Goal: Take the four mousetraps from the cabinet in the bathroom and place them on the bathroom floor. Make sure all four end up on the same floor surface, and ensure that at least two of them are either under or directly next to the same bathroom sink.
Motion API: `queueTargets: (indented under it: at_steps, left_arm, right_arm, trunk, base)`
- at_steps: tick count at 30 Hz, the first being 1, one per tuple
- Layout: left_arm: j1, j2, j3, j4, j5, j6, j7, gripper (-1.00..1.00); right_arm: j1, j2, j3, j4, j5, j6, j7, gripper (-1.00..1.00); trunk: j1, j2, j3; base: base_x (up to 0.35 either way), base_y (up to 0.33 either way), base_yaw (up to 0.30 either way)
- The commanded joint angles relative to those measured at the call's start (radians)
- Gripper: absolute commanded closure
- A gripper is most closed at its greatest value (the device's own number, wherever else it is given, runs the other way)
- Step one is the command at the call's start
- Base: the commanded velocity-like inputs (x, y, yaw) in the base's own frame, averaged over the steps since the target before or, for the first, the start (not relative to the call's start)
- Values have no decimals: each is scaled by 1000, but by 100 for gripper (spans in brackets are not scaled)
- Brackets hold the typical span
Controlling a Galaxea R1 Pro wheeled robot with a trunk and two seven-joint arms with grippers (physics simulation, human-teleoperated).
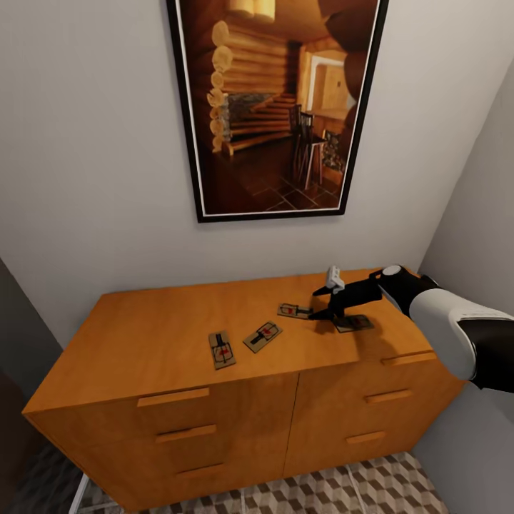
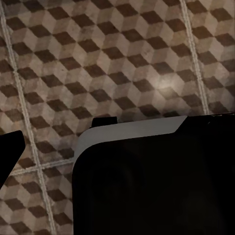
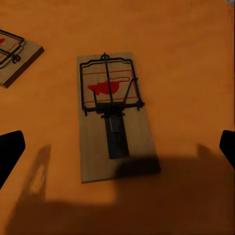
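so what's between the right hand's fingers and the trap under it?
Nothing. In the right wrist view, bare cabinet top surrounds the mousetrap; the open right hand hovers above it.

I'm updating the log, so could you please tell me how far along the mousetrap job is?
Early stage. Done: nothing yet; all four mousetraps sit on the cabinet: the left trap, the second trap, the third trap, the rightmost trap. In hand: the right end effector hovers open over the third trap, not gripping. Left: moving all four to the tiled floor, two by the sink.
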Motion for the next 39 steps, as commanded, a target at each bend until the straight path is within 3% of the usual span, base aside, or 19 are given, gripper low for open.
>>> queueTargets:
  at_steps: [1,12,39]
  left_arm:
    - [-1,0,-8,1,-1,-3,6,-100]
    - [-1,0,-8,1,-1,-3,6,-100]
    - [-1,0,-8,1,-1,-2,6,-100]
  right_arm:
    - [-1,-2,8,0,-13,-10,1,-100]
    - [-1,-15,8,-2,-75,-10,48,-100]
    - [-1,-26,8,-1,-84,-11,72,-100]
  trunk:
    - [0,-1,-2]
    - [0,-1,-11]
    - [0,-1,-11]
  base:
    - [0,0,0]
    - [0,0,0]
    - [0,0,0]
